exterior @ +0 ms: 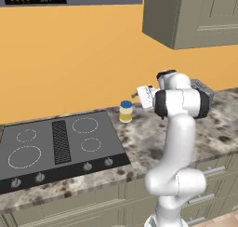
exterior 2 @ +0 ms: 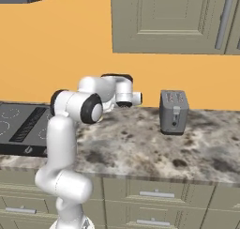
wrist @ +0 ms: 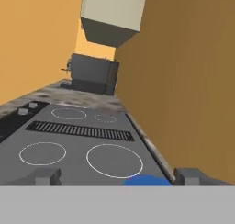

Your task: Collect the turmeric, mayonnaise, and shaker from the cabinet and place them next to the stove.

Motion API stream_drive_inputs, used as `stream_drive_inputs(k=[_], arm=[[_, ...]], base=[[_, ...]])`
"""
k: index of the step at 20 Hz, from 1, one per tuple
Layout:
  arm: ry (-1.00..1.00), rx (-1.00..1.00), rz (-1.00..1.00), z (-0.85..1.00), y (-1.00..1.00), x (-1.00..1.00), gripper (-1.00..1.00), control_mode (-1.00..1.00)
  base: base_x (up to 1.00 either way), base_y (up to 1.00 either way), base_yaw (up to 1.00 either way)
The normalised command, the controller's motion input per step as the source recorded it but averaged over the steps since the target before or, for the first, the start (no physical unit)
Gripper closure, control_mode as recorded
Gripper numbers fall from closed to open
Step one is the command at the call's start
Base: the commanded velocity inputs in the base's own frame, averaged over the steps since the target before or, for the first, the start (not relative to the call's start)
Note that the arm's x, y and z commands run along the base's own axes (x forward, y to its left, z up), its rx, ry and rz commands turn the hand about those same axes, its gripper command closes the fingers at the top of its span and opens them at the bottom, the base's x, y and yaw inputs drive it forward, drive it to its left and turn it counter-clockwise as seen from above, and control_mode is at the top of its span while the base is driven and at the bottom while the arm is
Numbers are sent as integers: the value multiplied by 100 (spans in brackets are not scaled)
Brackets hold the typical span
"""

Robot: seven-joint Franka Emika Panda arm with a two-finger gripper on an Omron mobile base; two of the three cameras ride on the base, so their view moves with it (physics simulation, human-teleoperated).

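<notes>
The mayonnaise (exterior: pixel 125 111), a pale yellow jar with a blue lid, stands upright on the speckled counter just off the back right corner of the stove (exterior: pixel 56 142). My gripper (exterior: pixel 136 96) hangs open close to its right, slightly above it. In the hand view the fingertips (wrist: pixel 43 176) stand wide apart and the blue lid of the mayonnaise (wrist: pixel 147 181) peeks up low between them, with the stove (wrist: pixel 78 140) stretching beyond. The cabinet (exterior: pixel 186 16) hangs on the wall above with its doors closed. The turmeric and the shaker are out of view.
A grey toaster (exterior 2: pixel 173 111) stands on the counter (exterior 2: pixel 140 143) to the right of the arm, against the orange wall. Beyond the stove's far side sits a dark grey appliance (wrist: pixel 92 74). Drawers run below the counter's front edge.
</notes>
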Motion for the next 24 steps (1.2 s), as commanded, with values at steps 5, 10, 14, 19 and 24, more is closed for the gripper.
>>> stream_drive_inputs(k=[5,10,14,19,24], arm=[[-5,-4,0,24,2,-100,-100,-100],[0,0,-8,46,4,-99,-100,-100],[6,0,-23,75,0,-85,-100,-100],[25,1,-41,53,0,-41,-100,-100],[33,5,-44,40,0,-35,-100,-100]], base=[[0,0,0],[0,0,0],[0,0,0],[0,0,0],[0,0,0]])
